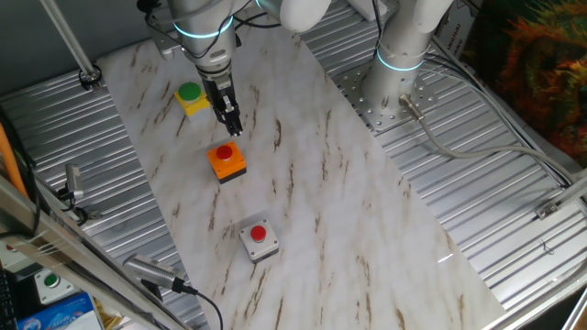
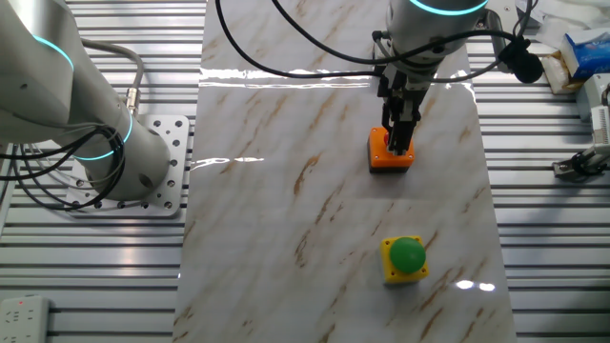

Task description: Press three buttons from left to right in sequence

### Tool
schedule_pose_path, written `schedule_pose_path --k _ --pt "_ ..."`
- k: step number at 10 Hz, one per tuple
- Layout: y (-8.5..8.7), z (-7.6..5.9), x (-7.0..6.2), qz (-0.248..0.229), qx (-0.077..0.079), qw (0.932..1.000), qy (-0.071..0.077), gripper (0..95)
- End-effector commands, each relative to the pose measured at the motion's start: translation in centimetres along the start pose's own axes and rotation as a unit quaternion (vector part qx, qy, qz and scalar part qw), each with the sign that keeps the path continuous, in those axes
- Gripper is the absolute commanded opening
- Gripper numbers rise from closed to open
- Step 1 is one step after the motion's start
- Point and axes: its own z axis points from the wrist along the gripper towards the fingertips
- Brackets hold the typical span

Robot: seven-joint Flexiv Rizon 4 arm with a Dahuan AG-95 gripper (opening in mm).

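The red button on the orange box (image 1: 226,160) is sitting in the middle of the marble board (image 1: 367,211). The gripper (image 1: 231,126) is hanging right over it, not touching. I cannot tell if its fingers are apart. The green button on the yellow box (image 1: 191,97) is probably done. The red button on the grey box (image 1: 259,238) is waiting.
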Motion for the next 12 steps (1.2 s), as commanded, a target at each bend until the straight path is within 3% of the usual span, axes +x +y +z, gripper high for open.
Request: schedule_pose_path --k 1,2,3,7,12 --pt "0.0 0.0 0.01 0.0 0.0 1.0 0.0 95.0" --pt "0.01 -0.04 0.02 -0.091 -0.019 0.9943 0.052 0.0" --pt "0.03 -0.15 0.05 -0.082 -0.038 0.9945 0.053 0.0" --pt "0.04 -0.18 0.06 -0.08 -0.027 0.9949 0.056 0.0" --pt "0.1 -0.44 0.1 -0.074 -0.029 0.9952 0.057 0.0"
